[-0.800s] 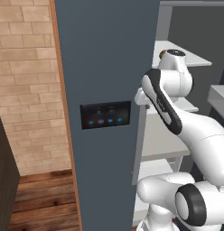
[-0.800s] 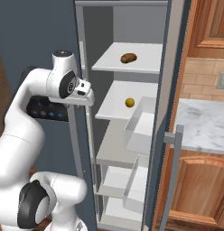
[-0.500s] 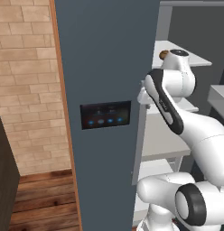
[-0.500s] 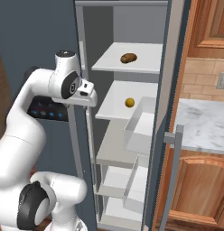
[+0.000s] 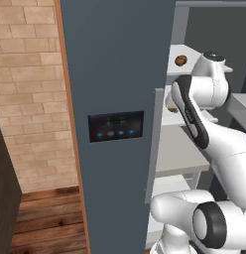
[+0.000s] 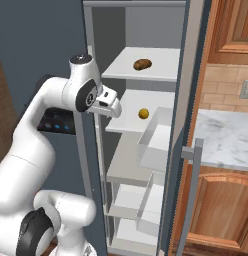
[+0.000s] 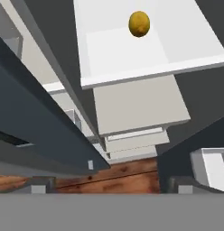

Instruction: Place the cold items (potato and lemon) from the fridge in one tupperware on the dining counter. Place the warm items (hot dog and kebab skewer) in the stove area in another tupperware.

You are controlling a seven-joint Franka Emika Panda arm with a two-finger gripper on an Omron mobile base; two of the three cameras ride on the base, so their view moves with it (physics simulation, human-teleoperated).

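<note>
The fridge stands open. A brown potato [image 6: 142, 64] [image 5: 180, 60] lies on its top white shelf [image 6: 161, 70]. A yellow lemon [image 6: 143, 113] [image 7: 139, 23] sits on the shelf below. My gripper [image 6: 112, 109] [image 7: 109, 189] hovers at the left front edge of the lemon's shelf, a short way from the lemon and about level with it. Its fingertips [image 7: 38, 189] stand wide apart and open, with nothing between them. In the left base view my arm covers most of the lemon's shelf.
The slightly open left fridge door [image 5: 115, 74] with its control panel [image 5: 115, 126] is close beside my arm. The open right door [image 6: 188, 75] carries a handle [image 6: 192, 190] and bins [image 6: 156, 134]. Lower shelves [image 6: 131, 170], a marble counter [image 6: 226, 140] and wooden cabinets [image 6: 231, 25] lie to the right.
My hand has moved right, from the door's edge in toward the fridge shelves and nearer the lemon. The potato and lemon have not moved.
</note>
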